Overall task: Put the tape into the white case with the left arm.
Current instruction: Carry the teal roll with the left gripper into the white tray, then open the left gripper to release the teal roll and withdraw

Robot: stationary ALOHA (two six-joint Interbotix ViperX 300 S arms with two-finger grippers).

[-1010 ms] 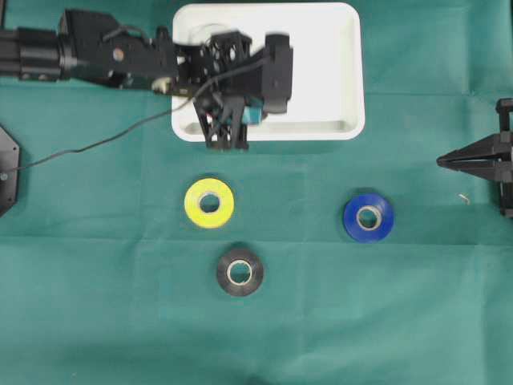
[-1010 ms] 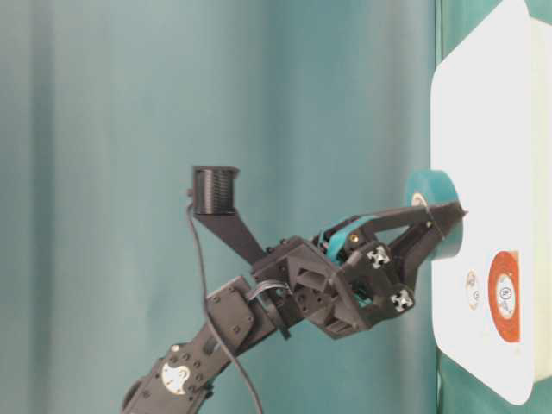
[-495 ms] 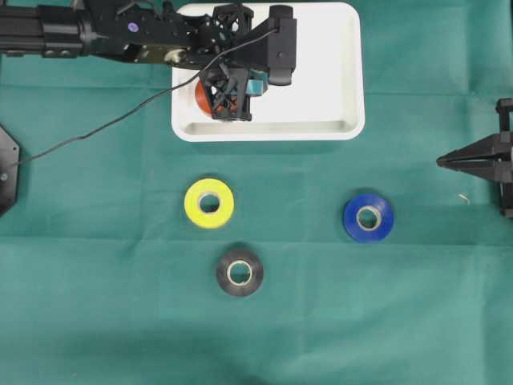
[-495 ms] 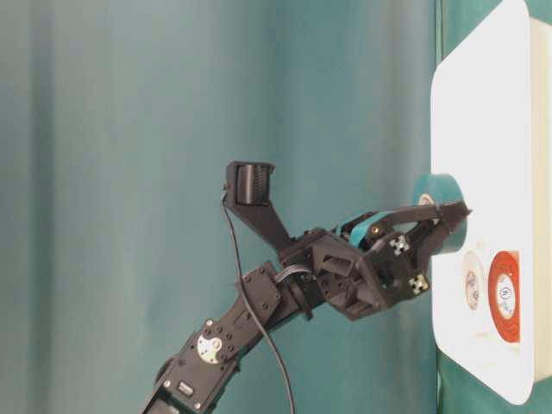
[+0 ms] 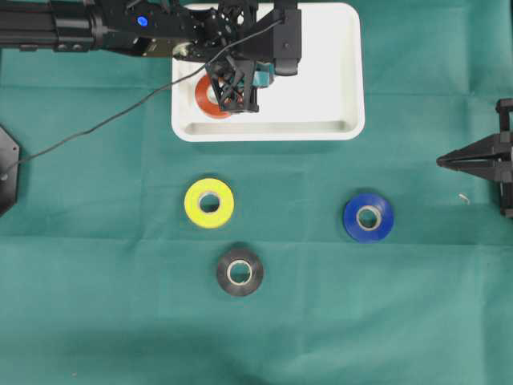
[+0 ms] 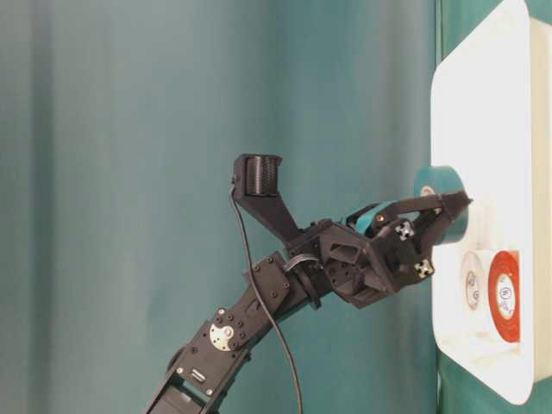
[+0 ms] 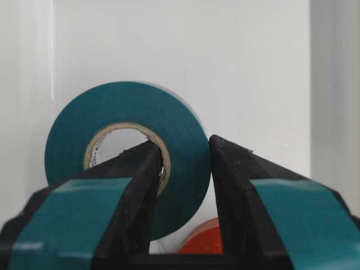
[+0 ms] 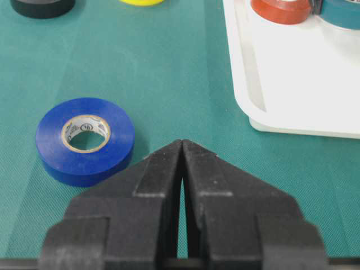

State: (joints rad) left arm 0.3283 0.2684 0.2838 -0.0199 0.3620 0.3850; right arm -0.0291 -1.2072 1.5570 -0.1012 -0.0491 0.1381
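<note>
Teal tape (image 7: 121,140) sits pinched at its wall between the left gripper (image 7: 183,154) fingers, one inside the core, over the white case (image 5: 337,80). Arm parts hide most of it from overhead. An orange roll (image 5: 210,100) lies partly covered beside it. Right gripper (image 8: 183,152) rests closed, holding nothing.

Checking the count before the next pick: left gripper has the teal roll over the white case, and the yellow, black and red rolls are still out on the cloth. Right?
Not quite. The red roll already lies in the white case, as the overhead view shows. Out on the cloth are the yellow roll, the black roll and the blue roll. The left gripper does have the teal roll over the case.
</note>
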